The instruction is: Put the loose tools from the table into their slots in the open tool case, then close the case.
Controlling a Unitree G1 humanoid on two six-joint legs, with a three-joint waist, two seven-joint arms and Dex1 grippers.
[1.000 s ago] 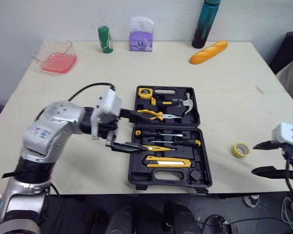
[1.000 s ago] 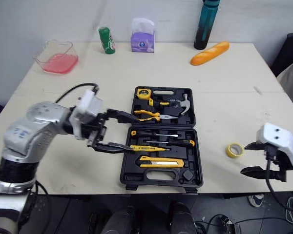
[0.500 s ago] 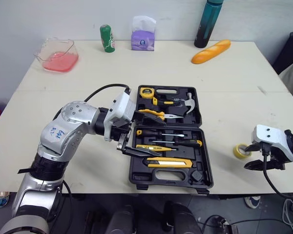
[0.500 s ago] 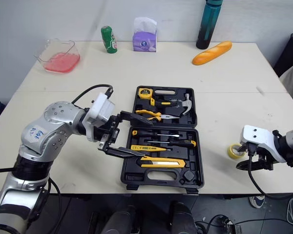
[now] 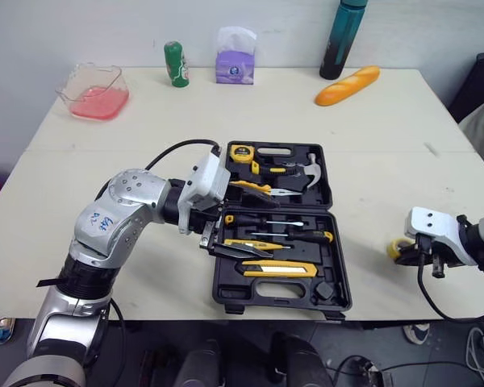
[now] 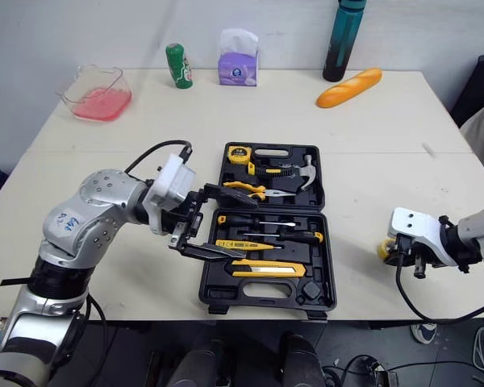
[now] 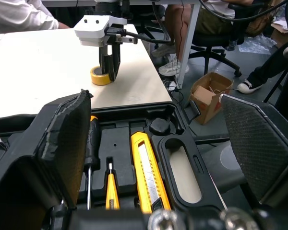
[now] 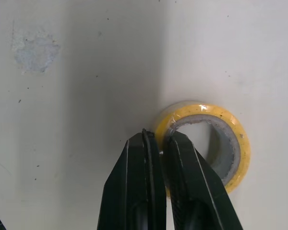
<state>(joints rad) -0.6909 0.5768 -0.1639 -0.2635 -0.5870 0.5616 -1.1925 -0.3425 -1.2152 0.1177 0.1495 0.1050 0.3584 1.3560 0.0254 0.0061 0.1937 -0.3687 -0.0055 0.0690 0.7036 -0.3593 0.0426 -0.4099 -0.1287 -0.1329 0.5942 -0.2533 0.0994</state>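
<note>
**Tape roll pinched at the right edge, case lying open**

The yellow tape roll [image 8: 209, 110] lies flat on the surface [image 5: 371, 153] with its hole facing up. It sits near the front right, well apart from the tool case [image 5: 226, 300]. The right pincer [image 8: 161, 136] stands over it with its fingers almost together, pinching the near wall of the ring: one finger is outside, the other in the hole. From the head views the pincer's white body hides most of the roll, leaving a sliver of yellow.

The case is open, its lid laid flat on the far side and its base nearer the robot, so its long axis runs away from the robot. The tools in it lie crosswise. The lid holds a tape measure [image 5: 240, 152], a hammer [image 5: 310, 169] and pliers [image 5: 254, 188]. The base holds two screwdrivers [image 5: 286, 223], a yellow tester pen [image 5: 254, 244] and a utility knife [image 5: 278, 268]. In front of the knife is a long oval slot [image 7: 180, 167].

The left pincer [image 5: 238, 222] hovers over the left side of the case with its fingers spread wide and nothing between them. They cover part of the pliers and the case's left rim. In the left wrist view the left one blocks one side of the base.

At the far edge stand a pink-filled container [image 5: 93, 90], a green can [image 5: 174, 64], a purple tissue pack [image 5: 233, 56], a teal bottle [image 5: 340, 39] and a bread loaf [image 5: 346, 85].
</note>
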